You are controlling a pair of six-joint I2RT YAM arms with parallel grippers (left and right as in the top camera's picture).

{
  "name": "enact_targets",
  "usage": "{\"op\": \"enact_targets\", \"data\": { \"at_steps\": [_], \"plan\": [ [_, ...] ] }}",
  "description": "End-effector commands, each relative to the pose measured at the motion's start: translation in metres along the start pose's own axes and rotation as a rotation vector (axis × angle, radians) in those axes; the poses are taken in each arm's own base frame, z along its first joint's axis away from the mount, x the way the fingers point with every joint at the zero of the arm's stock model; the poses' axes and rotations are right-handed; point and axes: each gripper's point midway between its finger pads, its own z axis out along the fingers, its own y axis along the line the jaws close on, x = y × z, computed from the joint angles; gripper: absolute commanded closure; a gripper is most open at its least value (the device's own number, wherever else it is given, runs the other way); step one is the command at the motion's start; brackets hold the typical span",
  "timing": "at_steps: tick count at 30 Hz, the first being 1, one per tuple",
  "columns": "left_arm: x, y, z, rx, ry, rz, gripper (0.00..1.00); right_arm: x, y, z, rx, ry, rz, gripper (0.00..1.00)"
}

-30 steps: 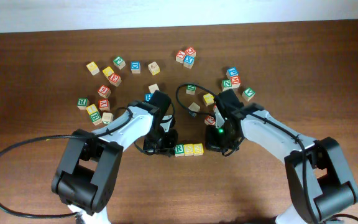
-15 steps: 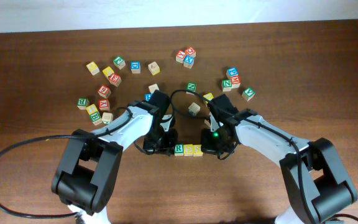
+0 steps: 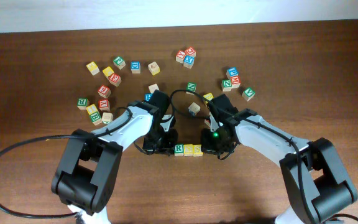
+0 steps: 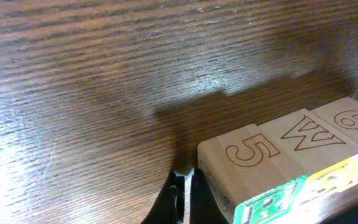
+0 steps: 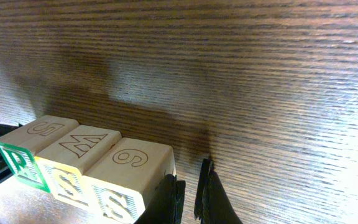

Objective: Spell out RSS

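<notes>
Three blocks (image 3: 189,150) reading R, S, S lie touching on the table (image 3: 42,186), the row running 9 to 3 o'clock, with my left jaws just beside its 9 end and my right jaws beside its 3 end, both pairs drawn together on nothing.

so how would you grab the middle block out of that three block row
Grip the middle S block by its near and far faces, coming straight down. Its other two sides touch the R block and the end S block, and the left gripper and right gripper sit close at the row's ends.
</notes>
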Motion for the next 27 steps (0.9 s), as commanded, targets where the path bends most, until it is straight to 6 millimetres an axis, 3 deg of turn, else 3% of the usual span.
{"op": "enact_targets", "data": {
  "at_steps": [1,5,9,12,16,20,27],
  "plan": [
    [-0.002,0.026,0.001,-0.086,0.001,-0.024,1.00,-0.002,0.009,-0.009,0.001,-0.020,-0.045,0.96],
    [-0.005,0.038,-0.017,-0.124,-0.042,-0.048,1.00,-0.008,-0.003,-0.033,0.135,-0.038,-0.049,0.96],
    [-0.005,0.050,-0.037,-0.162,-0.080,-0.075,1.00,0.017,0.007,-0.054,0.131,0.092,-0.088,0.96],
    [-0.006,0.065,-0.042,-0.215,-0.101,-0.204,1.00,0.045,0.011,-0.050,0.148,0.185,-0.116,0.96],
    [-0.006,0.078,-0.044,-0.270,-0.123,-0.291,1.00,0.057,0.014,-0.033,0.189,0.174,-0.086,0.96],
    [0.001,0.081,-0.045,-0.291,-0.102,-0.297,1.00,0.059,0.005,-0.020,0.258,0.120,-0.028,0.96],
    [0.004,0.087,-0.047,-0.295,-0.089,-0.320,1.00,0.045,0.012,-0.004,0.199,0.043,-0.058,0.96]
  ]
}}
